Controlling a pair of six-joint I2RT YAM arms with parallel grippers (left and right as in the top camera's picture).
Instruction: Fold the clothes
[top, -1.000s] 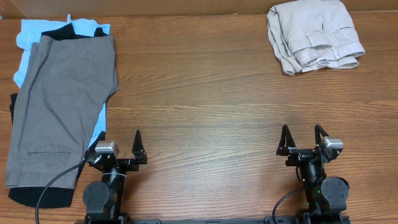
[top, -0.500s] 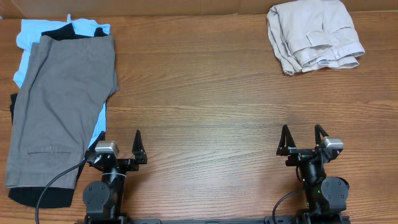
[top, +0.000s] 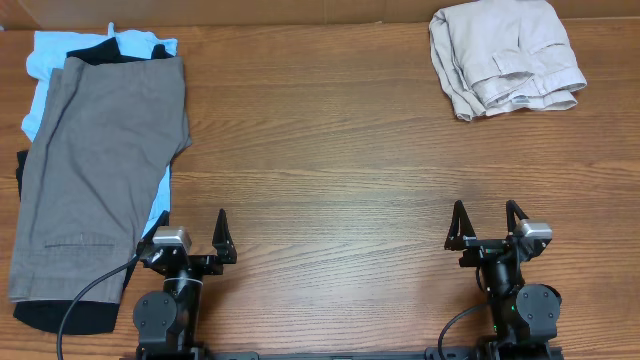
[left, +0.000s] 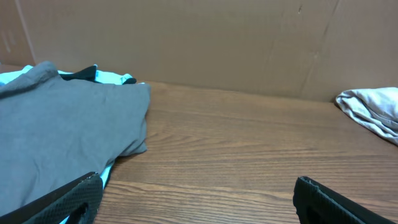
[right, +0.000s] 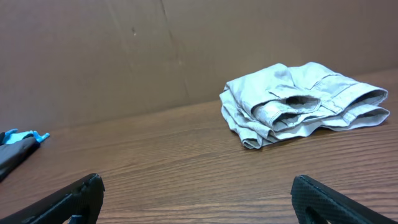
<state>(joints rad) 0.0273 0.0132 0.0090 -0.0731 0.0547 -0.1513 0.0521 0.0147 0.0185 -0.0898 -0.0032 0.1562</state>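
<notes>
Open wood spans the middle of the brown wooden bench (top: 330, 150). One pair of grey-brown woven shorts (top: 100, 170) lies along the left edge, over one light-blue garment (top: 45, 60) and one black garment (top: 60, 315). One pale beige folded trousers (top: 505, 60) sits in the far right corner. At the near edge, the left claw (left: 196, 190) and right claw (right: 196, 186) gape wide, both empty.

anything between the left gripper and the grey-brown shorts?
Nothing visible. The left gripper is open, with the grey-brown shorts just to its left. They lie on top of the pile. The black garment and light-blue garment are underneath, not over them.
</notes>
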